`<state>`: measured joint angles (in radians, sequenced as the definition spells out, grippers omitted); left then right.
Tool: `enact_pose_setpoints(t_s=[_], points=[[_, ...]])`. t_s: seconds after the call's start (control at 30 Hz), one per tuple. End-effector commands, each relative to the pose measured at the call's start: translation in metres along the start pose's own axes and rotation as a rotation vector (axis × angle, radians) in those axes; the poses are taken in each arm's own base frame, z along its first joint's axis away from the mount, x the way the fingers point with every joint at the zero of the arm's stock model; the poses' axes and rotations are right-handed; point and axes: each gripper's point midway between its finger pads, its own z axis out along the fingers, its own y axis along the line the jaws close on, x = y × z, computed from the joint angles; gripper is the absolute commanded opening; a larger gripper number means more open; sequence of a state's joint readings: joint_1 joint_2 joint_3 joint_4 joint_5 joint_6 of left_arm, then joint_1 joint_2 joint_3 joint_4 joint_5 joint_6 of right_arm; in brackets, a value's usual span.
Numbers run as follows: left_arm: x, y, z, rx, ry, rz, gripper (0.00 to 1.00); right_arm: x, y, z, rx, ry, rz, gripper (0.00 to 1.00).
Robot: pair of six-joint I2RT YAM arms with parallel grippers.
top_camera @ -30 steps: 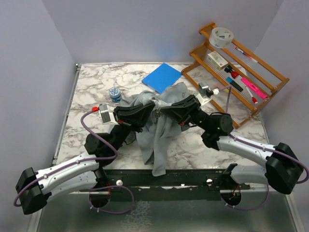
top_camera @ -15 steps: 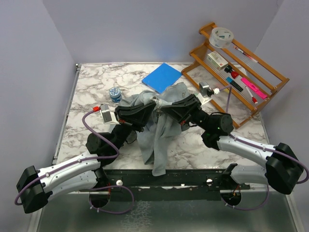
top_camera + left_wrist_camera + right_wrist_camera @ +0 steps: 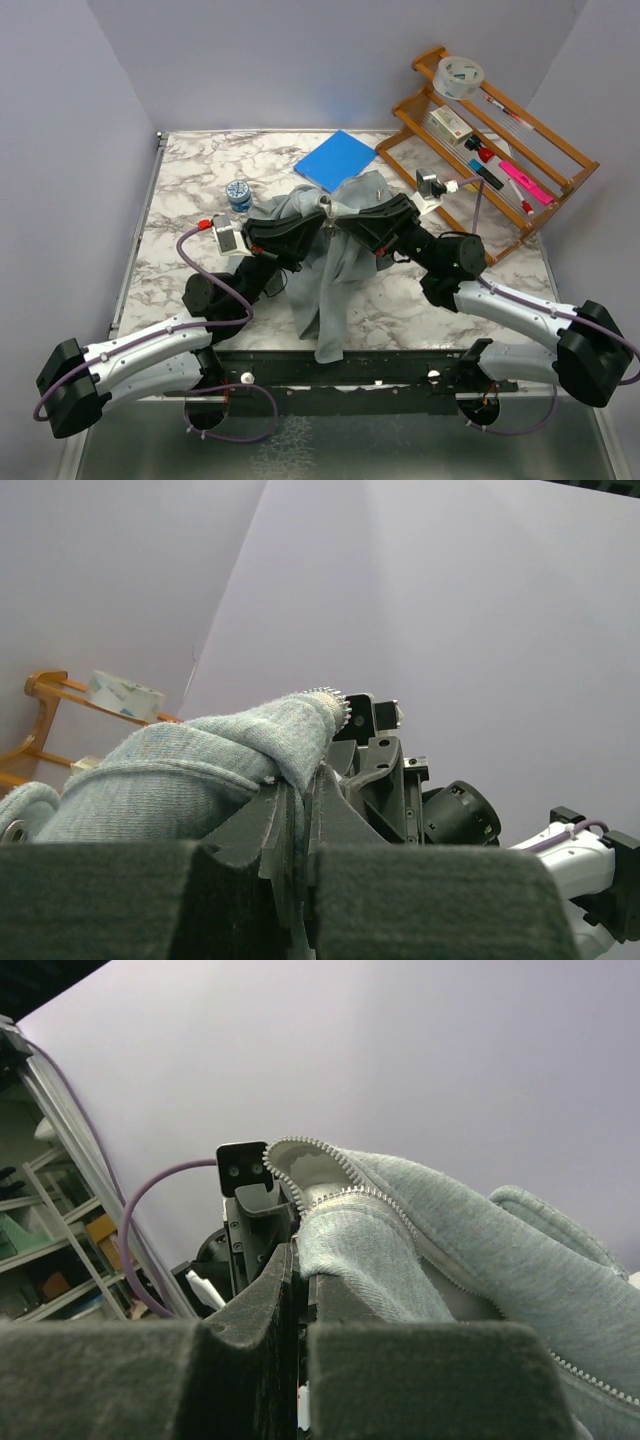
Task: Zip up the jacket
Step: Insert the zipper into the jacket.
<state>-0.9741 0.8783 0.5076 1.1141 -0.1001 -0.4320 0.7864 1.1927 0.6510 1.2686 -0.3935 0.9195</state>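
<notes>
Left gripper [image 3: 318,224] and right gripper [image 3: 336,221], each pinched shut on the jacket [image 3: 338,272] beside its zipper [image 3: 345,1165], hold it raised just nearside of the blue pad [image 3: 335,160], apparently aligning 2 halves; next, the ends likely need precise mating.

A robot lab cell: plain grey walls [image 3: 300,60] box in a marble-patterned table [image 3: 200,170].

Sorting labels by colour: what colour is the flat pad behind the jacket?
The pad is bright blue, clearest in the top external view.
</notes>
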Motion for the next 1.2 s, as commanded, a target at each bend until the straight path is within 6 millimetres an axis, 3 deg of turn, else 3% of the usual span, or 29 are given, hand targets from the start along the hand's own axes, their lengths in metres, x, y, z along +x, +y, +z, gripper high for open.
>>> enact_pose_setpoints(t_s=[0.0, 0.23, 0.47, 0.63, 0.87, 1.03, 1.17], points=[[0.019, -0.01, -0.006, 0.069, 0.075, -0.009, 0.0, -0.016, 0.001, 0.003, 0.046, -0.064, -0.006, 0.0], [0.042, -0.01, -0.015, 0.075, 0.191, -0.009, 0.0, -0.015, -0.014, 0.003, 0.139, -0.041, 0.003, 0.0], [0.067, 0.011, -0.029, -0.012, 0.282, -0.007, 0.0, -0.01, -0.007, 0.006, 0.112, 0.001, 0.017, 0.01], [0.088, 0.029, -0.041, -0.087, 0.353, -0.009, 0.0, -0.002, -0.013, -0.003, 0.149, 0.03, 0.03, 0.0], [0.138, 0.052, -0.08, -0.183, 0.517, -0.077, 0.0, 0.034, -0.062, -0.047, 0.416, 0.163, -0.016, 0.01], [0.187, 0.059, -0.128, -0.23, 0.693, -0.189, 0.0, 0.073, -0.088, -0.089, 0.544, 0.257, 0.048, 0.01], [0.212, 0.064, -0.168, -0.29, 0.791, -0.24, 0.0, 0.1, -0.098, -0.117, 0.591, 0.281, 0.132, 0.01]])
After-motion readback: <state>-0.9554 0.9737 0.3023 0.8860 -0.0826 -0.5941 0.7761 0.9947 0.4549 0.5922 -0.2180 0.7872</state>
